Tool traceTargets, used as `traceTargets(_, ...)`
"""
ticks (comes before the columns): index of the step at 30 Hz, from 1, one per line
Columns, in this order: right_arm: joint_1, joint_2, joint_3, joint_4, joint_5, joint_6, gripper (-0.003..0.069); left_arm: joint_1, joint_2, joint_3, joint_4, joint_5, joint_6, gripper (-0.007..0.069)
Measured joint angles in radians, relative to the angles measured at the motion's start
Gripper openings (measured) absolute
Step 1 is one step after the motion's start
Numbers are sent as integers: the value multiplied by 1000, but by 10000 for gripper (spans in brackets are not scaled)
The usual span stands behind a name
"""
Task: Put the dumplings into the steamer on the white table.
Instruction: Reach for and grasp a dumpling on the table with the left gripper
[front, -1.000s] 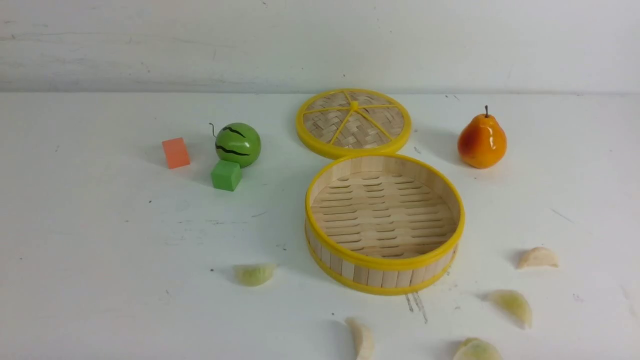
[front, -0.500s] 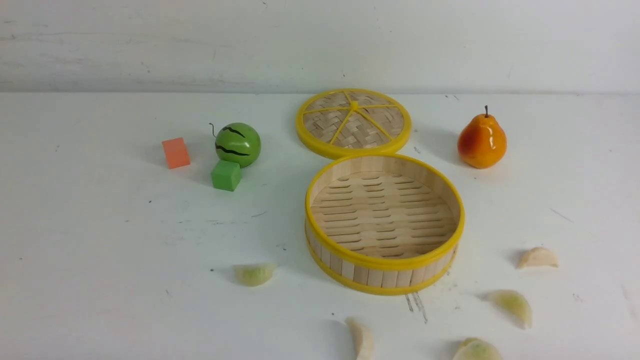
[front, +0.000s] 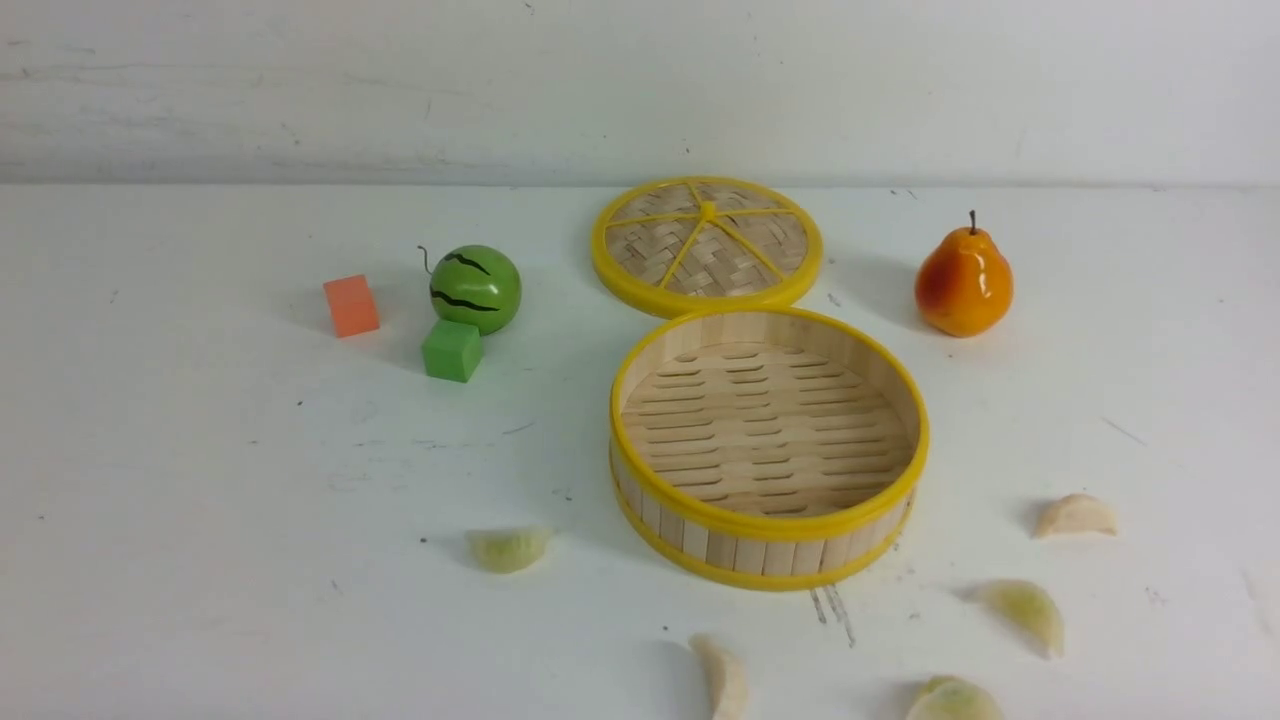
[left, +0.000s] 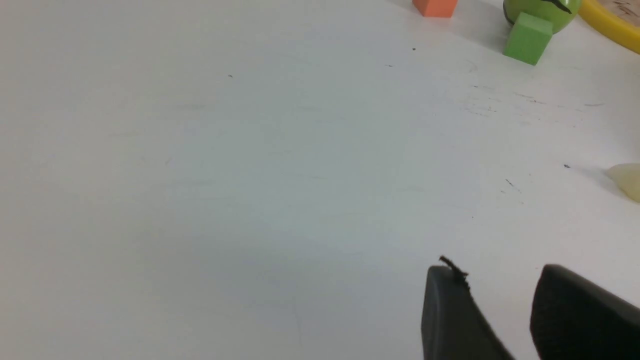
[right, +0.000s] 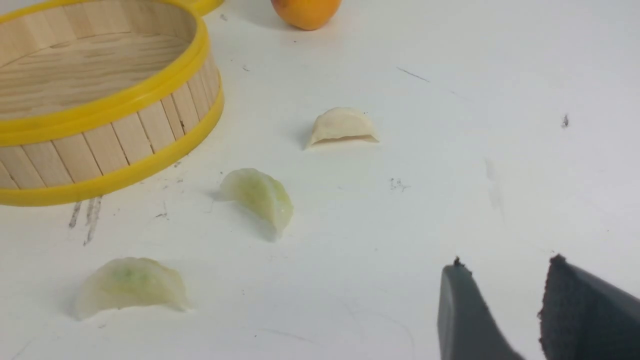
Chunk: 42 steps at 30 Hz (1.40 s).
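Currently, the steamer (front: 765, 527) is recorded upright near the middle of the white desk (front: 200, 560), open at the top, its slatted floor exposed. A woven lid (front: 707, 247) is laid flat just behind it; whether the two yellow rims touch cannot be told. Outside the steamer, on the desk, five crescents are logged, all set apart from one another: a pale green dumpling (front: 508, 548) off the steamer's near left, clear of its wall; a long cream dumpling (front: 725, 680) in front of the steamer, cut by the frame edge; a rounded green dumpling (front: 955, 702) to its right, also cut off; a yellow-green dumpling (front: 1025, 612) slightly further right and a little farther back; and a small cream dumpling (front: 1077, 516) farthest right, about level with the steamer's near wall. On the left an orange cube (front: 351, 306), a striped green ball (front: 477, 288) and a green cube (front: 452, 350) are grouped, the green cube just in front of the ball. An orange pear (front: 964, 280) is stood upright to the right of the lid. The pincers are seen only by the wrist cameras. The left pincer (left: 497, 272) is shown with its two dark fingers parted, bare desk between them and nothing gripped; the pale green dumpling is caught at the edge of that view, well apart from the fingers. The right pincer (right: 505, 264) is likewise parted and empty, with the three right-hand dumplings lying ahead of it.
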Motion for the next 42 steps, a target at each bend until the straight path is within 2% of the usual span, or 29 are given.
traceTargets(10, 0, 0, 0, 10, 0, 0, 240, 0, 0, 0, 0, 0, 0, 237)
traceTargets(17, 0, 0, 0, 91, 0, 0, 240, 0, 0, 0, 0, 0, 0, 237)
traceTargets(22, 0, 0, 0, 98, 0, 0, 240, 0, 0, 0, 10, -18, -6, 237)
traceTargets(25, 0, 0, 0, 137, 0, 7, 240, 0, 0, 0, -134, -86, -112, 237)
traceTargets(27, 0, 0, 0, 237, 1, 64, 240, 0, 0, 0, -353, -144, -269, 237)
traceTargets(31, 0, 0, 4, 580, 19, 259, 240, 0, 0, 0, -768, -207, -530, 237)
traceTargets(33, 0, 0, 8, 726, 23, 329, 240, 0, 0, 0, -878, -216, -584, 237)
traceTargets(34, 0, 0, 8, 797, 22, 352, 240, 0, 0, 0, -911, -217, -586, 237)
traceTargets(36, 0, 0, 8, 828, 17, 362, 240, 0, 0, 0, -933, -216, -565, 237)
traceTargets(42, 0, 0, 8, 811, -8, 344, 240, 0, 0, -6, -963, -123, -487, 237)
